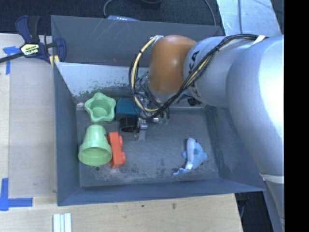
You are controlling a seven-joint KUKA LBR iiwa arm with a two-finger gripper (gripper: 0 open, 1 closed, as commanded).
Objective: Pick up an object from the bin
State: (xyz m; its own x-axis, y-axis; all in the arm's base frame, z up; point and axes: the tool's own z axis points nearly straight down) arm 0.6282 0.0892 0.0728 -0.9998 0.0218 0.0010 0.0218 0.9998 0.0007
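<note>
the gripper (138, 128) — open or not, cannot tell — should centre on the small black rounded piece (127, 124) at its nine o'clock.

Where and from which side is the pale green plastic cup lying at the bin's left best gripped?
Probably its rim, from above: the pale green plastic cup lies with its open mouth facing the bin's near wall, and an orange plastic block crowds one long side, leaving little room to pinch across the body.
</note>
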